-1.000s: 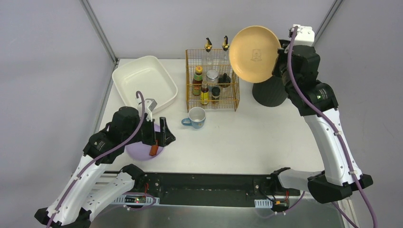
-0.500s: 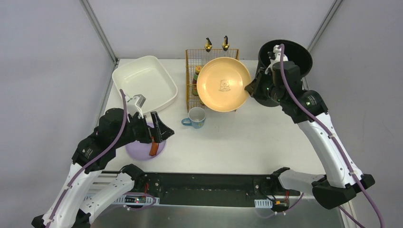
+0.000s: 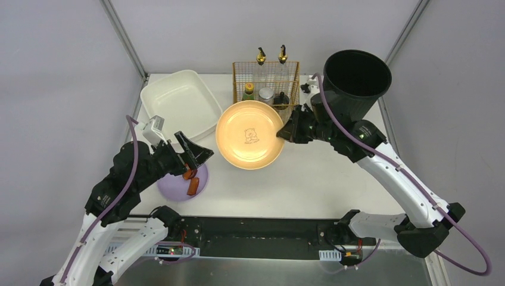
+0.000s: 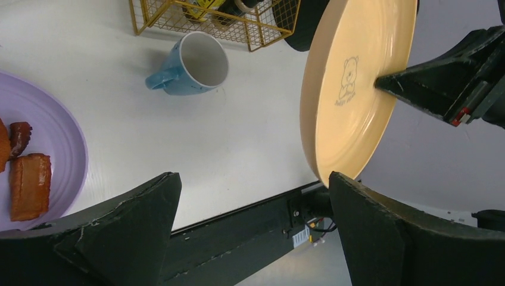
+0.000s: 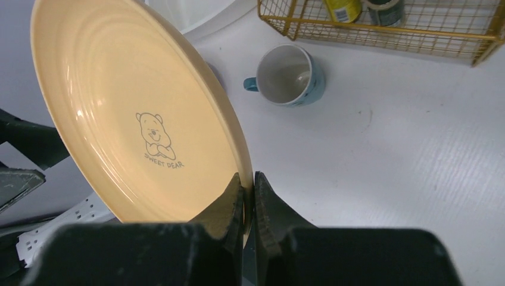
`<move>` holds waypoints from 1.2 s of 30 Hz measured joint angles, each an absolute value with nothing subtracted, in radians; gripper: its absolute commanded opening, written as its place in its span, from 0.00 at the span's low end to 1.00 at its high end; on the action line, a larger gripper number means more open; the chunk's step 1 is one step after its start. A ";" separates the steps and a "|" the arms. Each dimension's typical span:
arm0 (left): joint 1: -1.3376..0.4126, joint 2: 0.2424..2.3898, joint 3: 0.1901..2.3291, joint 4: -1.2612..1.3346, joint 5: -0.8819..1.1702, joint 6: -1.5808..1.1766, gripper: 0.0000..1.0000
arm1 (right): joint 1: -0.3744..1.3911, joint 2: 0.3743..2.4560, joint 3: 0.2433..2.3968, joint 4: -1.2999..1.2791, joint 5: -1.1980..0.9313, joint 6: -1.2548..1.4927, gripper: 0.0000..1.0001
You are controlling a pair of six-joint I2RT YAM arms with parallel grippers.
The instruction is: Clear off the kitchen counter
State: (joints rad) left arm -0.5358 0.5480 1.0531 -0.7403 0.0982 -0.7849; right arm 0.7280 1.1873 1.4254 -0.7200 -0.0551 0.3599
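The kitchen counter (image 3: 333, 179) is a white tabletop. My right gripper (image 3: 284, 132) is shut on the rim of a yellow plate (image 3: 250, 134) with a bear print and holds it tilted above the counter's middle. The right wrist view shows its jaws (image 5: 249, 182) pinching the plate's edge (image 5: 137, 119). My left gripper (image 3: 193, 156) is open and empty above a purple plate (image 3: 178, 186) that holds brown food pieces (image 3: 192, 186). The plate hides a blue mug in the top view; it shows in the left wrist view (image 4: 193, 62).
A white basin (image 3: 178, 101) sits at the back left. A gold wire rack (image 3: 265, 77) with bottles stands at the back middle. A black bucket (image 3: 356, 77) stands at the back right. A black rail (image 3: 256, 229) runs along the front edge.
My right arm has swung the yellow plate down and left, from beside the black bucket to over the counter's middle. My left gripper has drawn back and up from the purple plate.
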 measured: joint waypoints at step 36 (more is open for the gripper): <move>-0.536 0.585 0.979 -0.650 0.029 -0.870 0.00 | 0.854 1.340 1.436 -0.601 -0.143 0.417 0.01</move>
State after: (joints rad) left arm -0.5358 0.5854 0.9787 -0.6502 0.0292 -0.8700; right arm 0.8539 1.3403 1.4357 -0.6014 -0.1432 0.4171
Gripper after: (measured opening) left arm 0.063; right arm 0.073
